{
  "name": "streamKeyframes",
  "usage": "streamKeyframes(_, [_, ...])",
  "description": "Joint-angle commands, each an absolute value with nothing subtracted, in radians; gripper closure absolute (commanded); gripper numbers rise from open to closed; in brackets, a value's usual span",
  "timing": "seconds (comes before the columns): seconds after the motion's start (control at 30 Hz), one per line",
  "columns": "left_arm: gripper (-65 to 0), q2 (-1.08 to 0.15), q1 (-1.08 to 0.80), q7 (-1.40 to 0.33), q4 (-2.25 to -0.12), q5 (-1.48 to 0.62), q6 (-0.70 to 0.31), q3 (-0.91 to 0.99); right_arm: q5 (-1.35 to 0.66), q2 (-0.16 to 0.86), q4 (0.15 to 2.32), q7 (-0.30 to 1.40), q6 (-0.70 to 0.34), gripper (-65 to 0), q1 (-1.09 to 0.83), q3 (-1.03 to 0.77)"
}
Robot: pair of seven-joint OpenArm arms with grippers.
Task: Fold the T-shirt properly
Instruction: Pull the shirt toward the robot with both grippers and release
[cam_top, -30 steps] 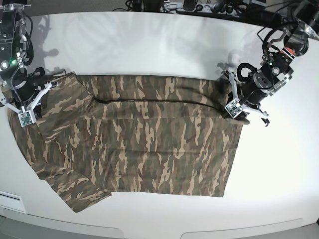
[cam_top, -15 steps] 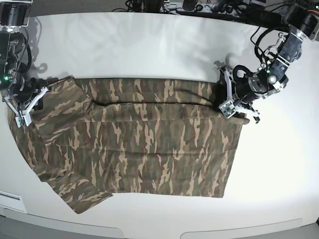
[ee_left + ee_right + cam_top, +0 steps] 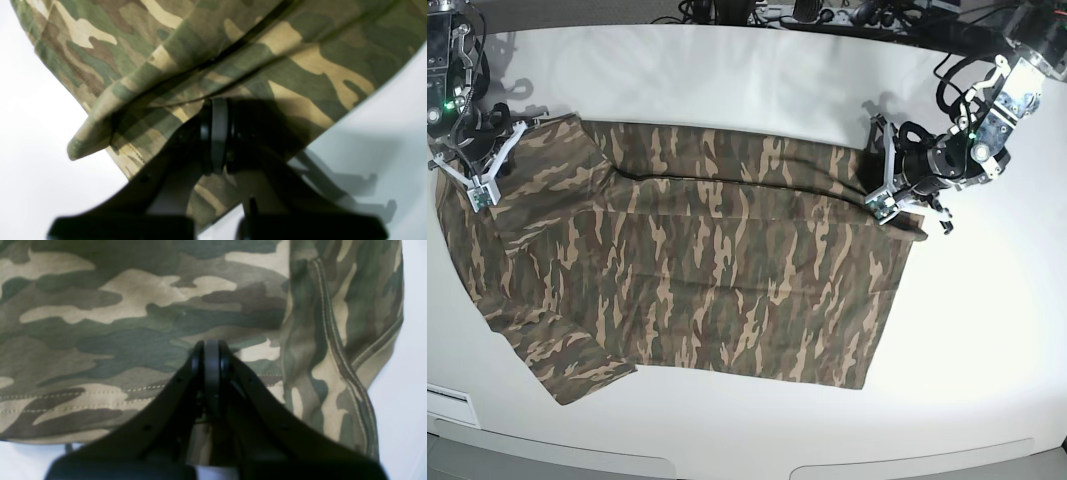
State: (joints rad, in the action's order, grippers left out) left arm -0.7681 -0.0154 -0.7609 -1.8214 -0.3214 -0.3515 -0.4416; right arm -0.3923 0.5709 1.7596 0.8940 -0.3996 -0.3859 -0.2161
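Lay spread flat on white table — camouflage-print cloth T-shirt, both grippers — left, right — clenched on its edges.

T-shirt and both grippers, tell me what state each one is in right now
T-shirt: spread mostly flat on the table, far long edge folded over, one sleeve sticking out at the near corner.
Left gripper: shut on the T-shirt's edge.
Right gripper: shut on the T-shirt near a stitched hem.
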Motion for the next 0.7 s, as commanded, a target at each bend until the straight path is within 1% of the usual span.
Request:
streamKeyframes(0.0, [0.0, -0.784, -0.053, -0.841, -1.824, -0.331, -0.375, -0.448, -0.37, 0.585, 1.761, 0.943, -0.394, 0.0, -0.403, -0.217])
streamKeyframes(0.2, [0.0, -0.785, -0.164, -0.861, -1.87, -0.314, -0.374, -0.448, -0.336, 0.586, 1.761, 0.943, -0.382, 0.0, -0.439, -0.227])
streamKeyframes(0.53, [0.0, -0.79, -0.337, -0.881, -2.024, -0.176, -0.318, -0.448, -0.336, 0.585, 1.761, 0.944, -0.356, 0.0, -0.546, -0.232])
streamKeyframes(0.67, [0.0, -0.813, -0.392, -0.884, -2.075, -0.129, -0.317, -0.448, -0.336, 0.585, 1.761, 0.944, -0.355, 0.0, -0.582, -0.232])
